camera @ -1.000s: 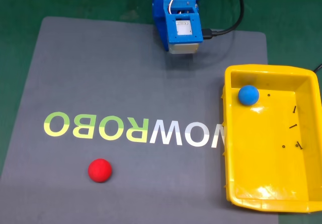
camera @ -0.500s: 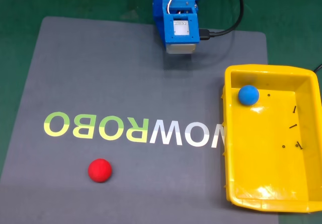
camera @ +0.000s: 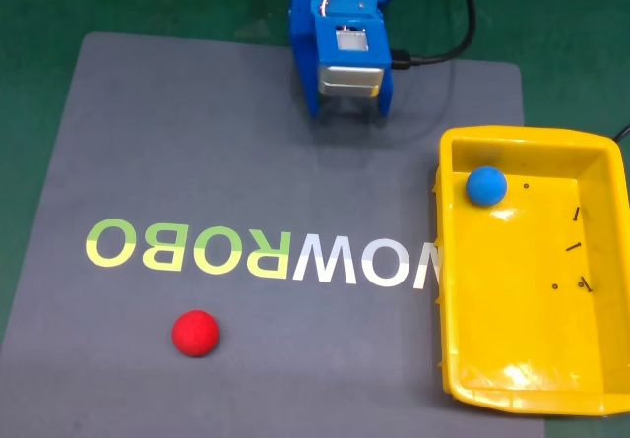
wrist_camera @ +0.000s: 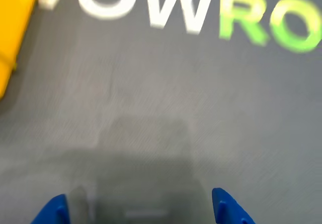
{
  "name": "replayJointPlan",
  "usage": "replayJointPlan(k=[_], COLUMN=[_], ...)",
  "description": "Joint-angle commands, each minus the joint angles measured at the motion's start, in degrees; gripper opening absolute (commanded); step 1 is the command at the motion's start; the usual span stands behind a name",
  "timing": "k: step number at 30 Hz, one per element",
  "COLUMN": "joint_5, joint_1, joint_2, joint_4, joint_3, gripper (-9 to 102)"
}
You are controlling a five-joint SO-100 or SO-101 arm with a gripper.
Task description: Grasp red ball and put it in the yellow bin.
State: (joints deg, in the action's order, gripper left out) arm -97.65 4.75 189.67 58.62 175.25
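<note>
The arm has tilted forward; its blurred jaws, tips cut off, gape empty.

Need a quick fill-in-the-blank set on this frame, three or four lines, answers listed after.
1. The small matte red ball lies on the grey printed ____.
2. The small blue ball sits inside the glossy ____ plastic bin.
3. In the wrist view, the blue hand has its fingertips spread apart, holding ____.
4. In the fixed view, the red ball lies below the ____-coloured mat letters.

Answers: mat; yellow; nothing; green
</note>
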Motion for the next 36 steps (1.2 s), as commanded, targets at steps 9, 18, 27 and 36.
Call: replayJointPlan(k=[9,18,27,36], joint_5=[-2.4,-3.4,-5.3,-3.0], joint_1=[7.6,13.5,16.3,15.4], joint_2=[-35.4,-74.9,-98.9,-112.1], joint_4=[-27.7,-34.1,-35.1,-35.1], joint_3=[-22.3,-50.3,-70.8,-83.8], gripper=[34,34,34,35])
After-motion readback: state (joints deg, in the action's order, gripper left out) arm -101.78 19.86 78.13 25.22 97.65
